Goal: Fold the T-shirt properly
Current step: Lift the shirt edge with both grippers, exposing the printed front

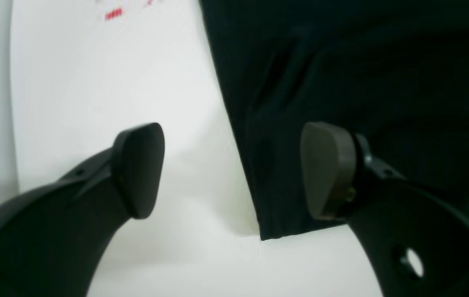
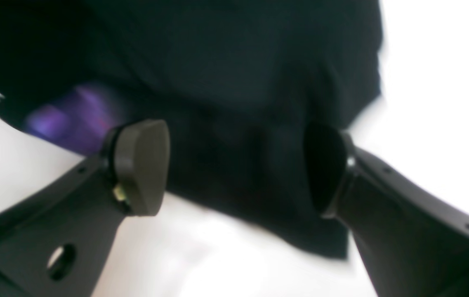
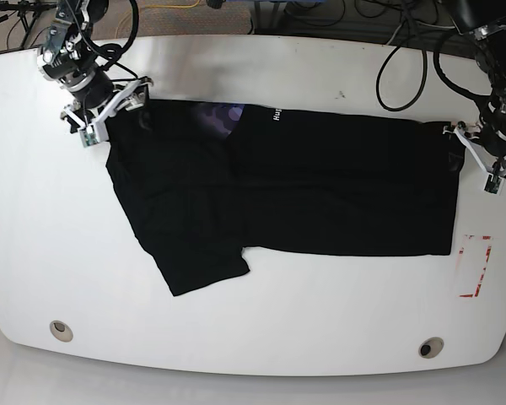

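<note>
Count — one black T-shirt (image 3: pixel 320 181) on one white table (image 3: pixel 261 316), and two arms, each ending in one gripper: left gripper (image 3: pixel 482 157) at the shirt's right end, right gripper (image 3: pixel 110 108) at its far-left corner. Two round holes in the tabletop near the front edge — one left (image 3: pixel 61 330), one right (image 3: pixel 431 347). One red marking (image 3: pixel 475 266) on the table at right.

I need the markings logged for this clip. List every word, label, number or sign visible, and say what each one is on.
White lettering near the collar of the black T-shirt: only partly readable, "Hu"; it runs sideways.
Red marking on the white table: a partial rectangle outline, no readable text.
Purple patch by the collar: blurred, no words legible.
Nothing else bears text.
</note>
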### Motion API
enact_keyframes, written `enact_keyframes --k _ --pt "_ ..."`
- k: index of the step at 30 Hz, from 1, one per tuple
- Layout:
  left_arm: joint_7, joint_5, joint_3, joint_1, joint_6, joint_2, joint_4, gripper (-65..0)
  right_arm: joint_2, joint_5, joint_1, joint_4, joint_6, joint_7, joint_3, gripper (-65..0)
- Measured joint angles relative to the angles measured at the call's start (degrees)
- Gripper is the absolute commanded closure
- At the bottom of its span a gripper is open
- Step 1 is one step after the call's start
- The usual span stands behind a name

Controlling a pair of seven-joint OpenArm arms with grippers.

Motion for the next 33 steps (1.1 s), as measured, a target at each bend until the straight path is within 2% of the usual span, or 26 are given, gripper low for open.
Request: enact_keyframes --k 10,20,23,26,30,33 --pt "0.2 -5.1 0.0 1.7 0.0 0.0 -0.5 -48.6 0.0 -6.1 0.5 -5.0 -0.3 0.9 4.6 -49.0" --pt "0.2 -6.2 -0.2 2.6 0.0 -0.1 -0.6 -48.6 0.0 -5.7 3.1 -13.6 -0.3 4.3 4.5 -48.8" --pt "0.1 -6.8 -1.6 2.4 0.0 0.0 -0.6 -48.8 -0.1 -5.5 3.1 -14.4 -0.4 6.3 4.6 -47.1" --pt "0.0 -6.6 -3.1 2.4 0.1 0.0 -0.7 -48.8 0.0 -5.6 3.1 -14.6 -0.4 6.4 4.6 -37.4" --pt "0.0 -6.5 -3.7 2.2 0.4 -0.2 -3.0 -48.8 -0.2 -5.6 3.1 -14.8 -0.4 6.3 4.6 -20.9" --pt "0.0 -6.5 -3.4 2.2 0.4 -0.1 -5.8 -48.8 -0.1 -5.5 3.1 -14.8 -0.3 6.1 4.5 -13.3"
